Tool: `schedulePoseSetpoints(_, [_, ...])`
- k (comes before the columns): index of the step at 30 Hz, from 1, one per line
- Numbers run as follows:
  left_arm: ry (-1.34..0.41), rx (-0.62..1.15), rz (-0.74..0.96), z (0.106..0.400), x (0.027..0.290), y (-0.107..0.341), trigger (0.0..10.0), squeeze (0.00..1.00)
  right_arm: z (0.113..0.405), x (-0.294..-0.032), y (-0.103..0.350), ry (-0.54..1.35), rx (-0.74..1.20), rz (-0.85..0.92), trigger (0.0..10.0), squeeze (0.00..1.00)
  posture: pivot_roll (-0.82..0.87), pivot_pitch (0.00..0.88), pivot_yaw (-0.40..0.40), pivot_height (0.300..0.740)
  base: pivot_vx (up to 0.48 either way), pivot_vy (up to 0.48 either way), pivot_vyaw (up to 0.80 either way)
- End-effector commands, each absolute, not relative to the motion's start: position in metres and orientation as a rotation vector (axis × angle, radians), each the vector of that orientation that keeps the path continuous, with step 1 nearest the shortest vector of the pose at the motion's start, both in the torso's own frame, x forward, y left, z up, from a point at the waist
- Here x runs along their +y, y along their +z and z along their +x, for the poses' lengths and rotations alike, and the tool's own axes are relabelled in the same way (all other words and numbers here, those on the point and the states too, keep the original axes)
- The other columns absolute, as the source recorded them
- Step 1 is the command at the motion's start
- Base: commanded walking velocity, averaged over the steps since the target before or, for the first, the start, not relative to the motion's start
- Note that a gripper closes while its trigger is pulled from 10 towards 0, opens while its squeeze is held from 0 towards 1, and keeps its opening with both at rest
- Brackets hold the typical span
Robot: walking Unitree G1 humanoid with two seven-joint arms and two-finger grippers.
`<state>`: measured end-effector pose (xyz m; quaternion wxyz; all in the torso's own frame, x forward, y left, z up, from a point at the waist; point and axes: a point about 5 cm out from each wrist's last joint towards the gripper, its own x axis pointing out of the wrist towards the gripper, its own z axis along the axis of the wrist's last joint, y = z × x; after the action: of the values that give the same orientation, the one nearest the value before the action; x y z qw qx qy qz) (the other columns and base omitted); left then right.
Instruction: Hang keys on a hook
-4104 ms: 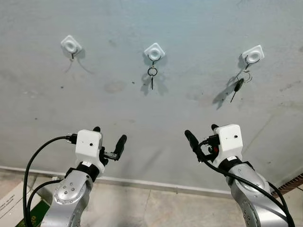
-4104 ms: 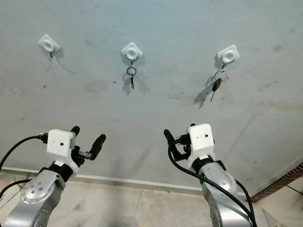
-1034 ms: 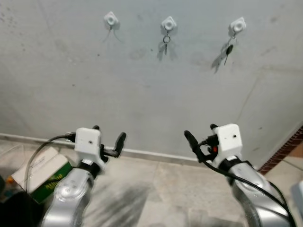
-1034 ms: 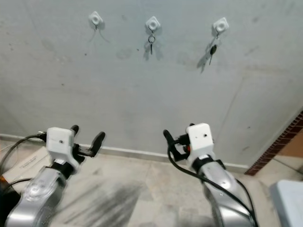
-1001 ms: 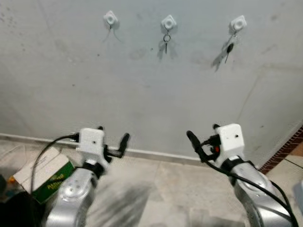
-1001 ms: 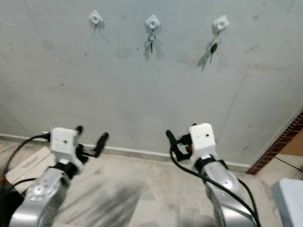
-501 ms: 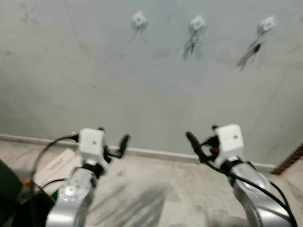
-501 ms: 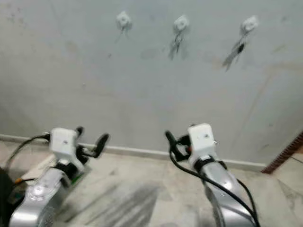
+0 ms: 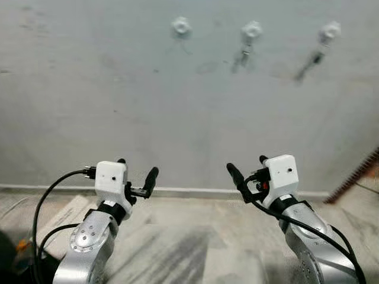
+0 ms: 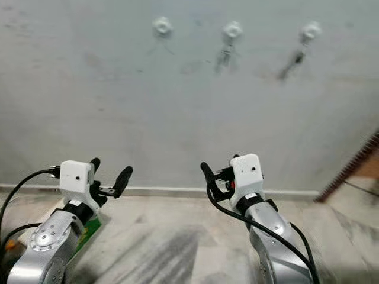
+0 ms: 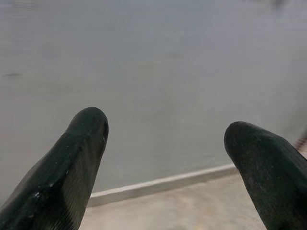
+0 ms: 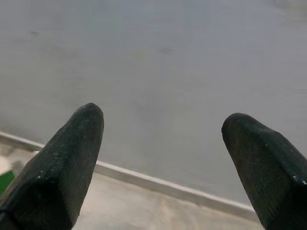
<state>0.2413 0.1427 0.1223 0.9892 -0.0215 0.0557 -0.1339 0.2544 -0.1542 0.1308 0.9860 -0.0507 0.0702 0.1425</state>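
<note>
Three white hooks sit high on the grey wall: a bare left hook (image 9: 181,26), a middle hook (image 9: 251,29) with a key (image 9: 241,55) hanging from it, and a right hook (image 9: 329,31) with a dark key (image 9: 312,59) below it. All are blurred and far off. My left gripper (image 9: 137,168) is held up low in front of the wall, open and empty. My right gripper (image 9: 247,166) is raised at the same height, also open and empty. In both wrist views the fingers (image 11: 72,158) (image 12: 62,158) stand wide apart, facing bare wall.
A pale skirting (image 9: 189,191) runs along the foot of the wall above a marbled tile floor (image 9: 195,248). A brick-red edge (image 9: 358,177) slants at the right. A green and white box (image 10: 89,232) lies on the floor at the lower left.
The camera has backed away from the wall and swung left, so the hooks look smaller and sit further right. Both arms keep the same raised pose, fingers still apart.
</note>
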Motion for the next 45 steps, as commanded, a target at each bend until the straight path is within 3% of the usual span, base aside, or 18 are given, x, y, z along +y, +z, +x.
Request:
schedulePoseSetpoints(1, [-0.263,0.105,-0.036,0.2428,0.1435,0.1252,10.0,0.00,0.2553,-0.1557,0.1324,0.279,0.141,-0.105,10.0,0.00,-0.01,0.031,0.023,0.740,0.000,0.000,-0.55])
schedulePoseSetpoints(10, [-0.266,0.108,-0.038,0.2430,0.1419,0.1250,10.0,0.00,0.2555,-0.1553,0.1321,0.282,0.142,-0.106,10.0,0.00,-0.01,0.030,0.022,0.740,0.000,0.000,-0.05])
schedulePoseSetpoints(45, [-0.264,0.104,-0.039,0.2440,0.1410,0.1264,10.0,0.00,0.2564,-0.1539,0.1325,0.289,0.138,-0.116,10.0,0.00,-0.01,0.022,0.018,0.740,-0.295,0.000,0.00])
